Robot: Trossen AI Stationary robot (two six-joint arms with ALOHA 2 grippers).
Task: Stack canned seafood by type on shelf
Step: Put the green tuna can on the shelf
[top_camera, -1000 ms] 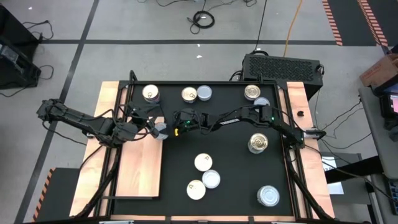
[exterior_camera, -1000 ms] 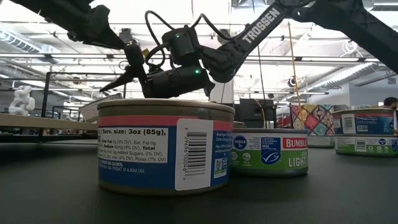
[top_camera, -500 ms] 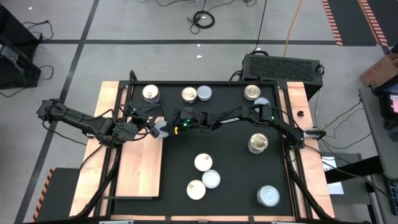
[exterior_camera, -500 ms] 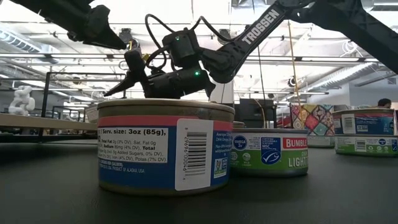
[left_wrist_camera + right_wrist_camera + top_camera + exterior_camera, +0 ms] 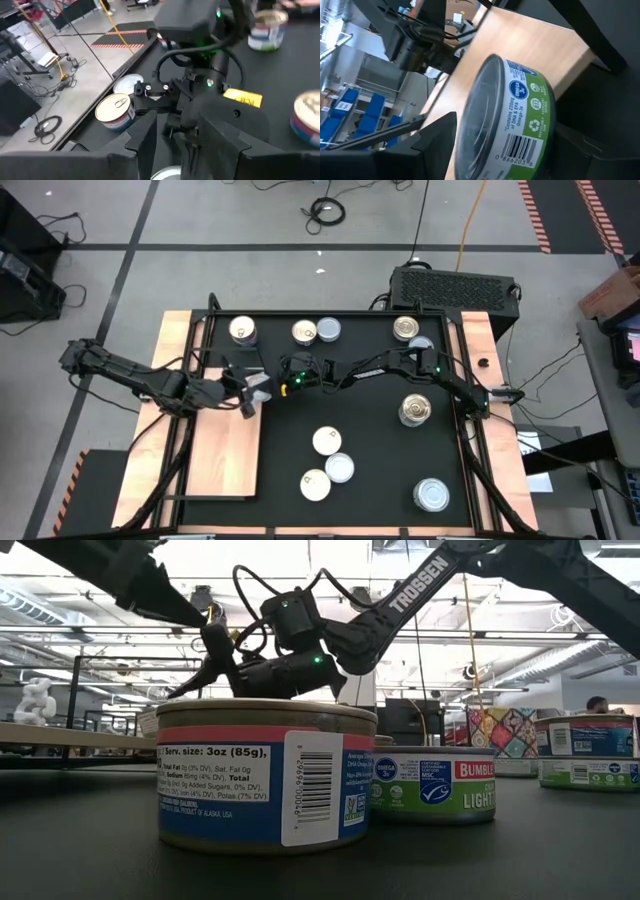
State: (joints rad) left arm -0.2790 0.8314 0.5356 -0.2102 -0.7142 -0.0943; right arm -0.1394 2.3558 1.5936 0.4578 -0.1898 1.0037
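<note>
Locate the shelf [image 5: 225, 450] along the left side of the black mat [image 5: 370, 440]; no tin stacked on it yet.

Find the left end effector [image 5: 247, 392] at the shelf's right edge, judged open and empty beside one green-labelled tin [image 5: 259, 383]. Note the tin tipped up on its edge, off the bench, silver-grey top facing sideways. Read this as a mid-air handover still to come, placed here because the shelf lies on the left arm's side.

Find the right end effector [image 5: 277, 379] just beside the same tin, fingers straddling it and holding it. Close the left grip on the tin before backing the right arm away, since a tilted tin can drop.

Leave the remaining tins [image 5: 327, 442] scattered over the mat, cream-topped and silver-topped mixed, for later sorting by type.
</note>
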